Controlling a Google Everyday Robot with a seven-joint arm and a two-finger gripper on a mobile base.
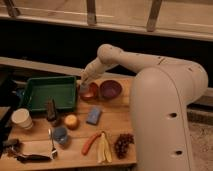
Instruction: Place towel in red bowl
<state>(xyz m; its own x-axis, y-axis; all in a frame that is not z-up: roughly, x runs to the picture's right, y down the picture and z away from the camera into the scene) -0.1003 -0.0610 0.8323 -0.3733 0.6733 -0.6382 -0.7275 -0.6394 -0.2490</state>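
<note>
The red bowl (90, 92) sits on the wooden table just right of the green tray (35, 100). My gripper (84, 83) hangs at the end of the white arm, right at the bowl's left rim and low over it. I cannot make out whether anything is in it. A small blue rectangular pad (93, 116), possibly the folded towel, lies flat on the table in front of the red bowl, apart from the gripper.
A purple bowl (111, 89) stands right of the red one. In front are a white cup (21, 119), a dark can (51, 110), an orange fruit (71, 121), a blue cup (60, 134), a banana (103, 147), grapes (122, 144) and utensils (30, 156).
</note>
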